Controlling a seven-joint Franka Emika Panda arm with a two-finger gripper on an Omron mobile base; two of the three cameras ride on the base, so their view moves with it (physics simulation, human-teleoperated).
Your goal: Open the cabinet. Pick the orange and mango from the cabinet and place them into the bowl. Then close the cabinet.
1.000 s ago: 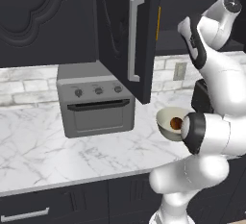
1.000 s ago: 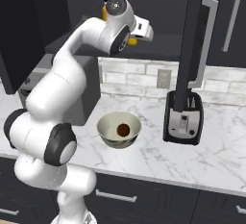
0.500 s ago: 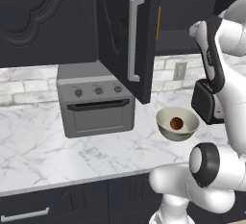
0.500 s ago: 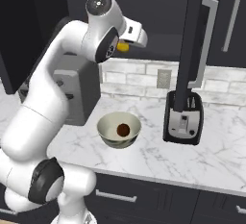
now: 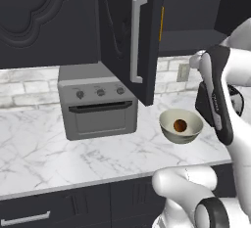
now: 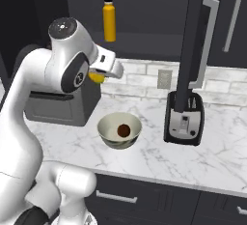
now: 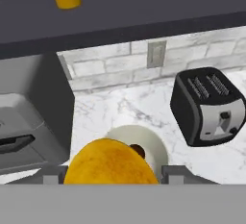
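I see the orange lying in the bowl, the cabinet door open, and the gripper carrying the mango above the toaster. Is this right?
Not quite. The gripper carries the mango above the bowl, not above the toaster, which stands off to one side; the right base view shows this. The rest holds: the orange lies in the bowl and the cabinet door is open.

Bowl (image 6: 119, 131) on worktop (image 6: 217, 151), orange (image 6: 124, 130) inside it. Toaster oven (image 5: 97, 102) left of bowl, against back wall. Toaster (image 6: 183, 120) right of bowl, near it. Cabinet (image 5: 131, 31) above worktop, door open, swung out over toaster oven's right end. Bottle (image 6: 109, 20) on cabinet shelf, above and behind bowl. Mango (image 7: 110, 163) in hand (image 7: 109, 176), above bowl, bowl just behind it in hand view.
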